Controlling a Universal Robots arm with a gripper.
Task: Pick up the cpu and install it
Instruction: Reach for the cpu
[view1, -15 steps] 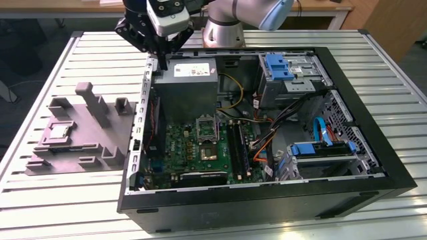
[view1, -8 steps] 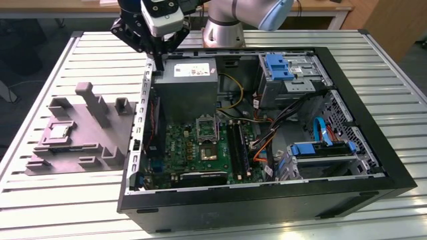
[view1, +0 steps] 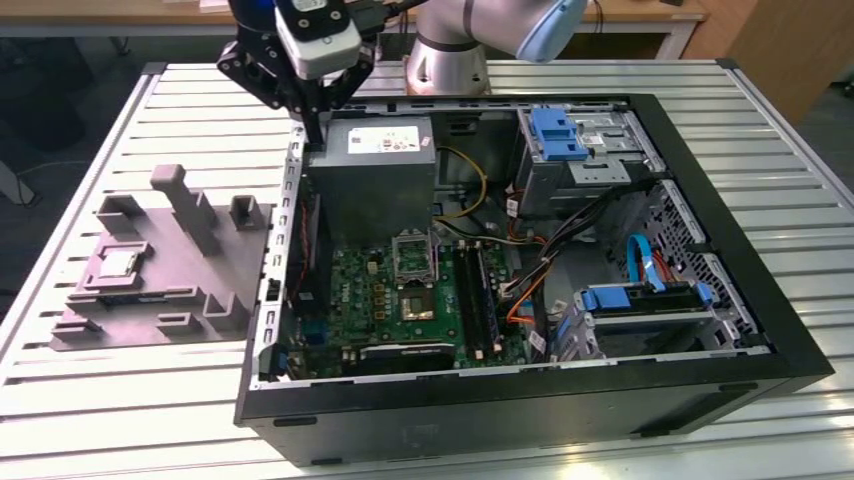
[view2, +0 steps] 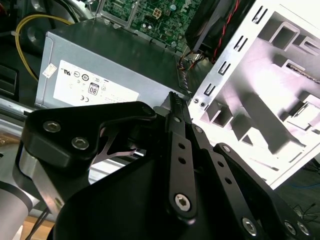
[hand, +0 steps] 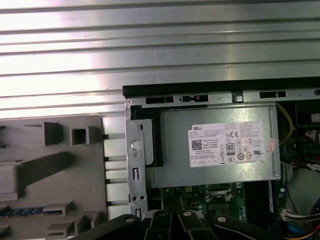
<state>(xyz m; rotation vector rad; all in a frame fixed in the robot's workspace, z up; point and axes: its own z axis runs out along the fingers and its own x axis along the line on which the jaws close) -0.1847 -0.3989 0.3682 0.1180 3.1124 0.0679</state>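
A slatted metal table (view1: 134, 420) carries an open case (view1: 534, 400) and, at the left of the exterior view, a grey tray (view1: 134, 325). You find the cpu (view1: 118, 263) lying flat in a pocket of this tray, at the middle left of the frame. The gripper (view1: 316, 128) hangs in the upper left, over the case wall beside the power supply (view1: 380, 170). Its fingers (view2: 181, 150) are drawn together and hold nothing. From the gripper, the cpu lies down and to the left in that frame, well apart and outside the case. The socket (view1: 411, 255) lies the other way, toward the centre. The cpu is square, so I judge that no long axis matters.
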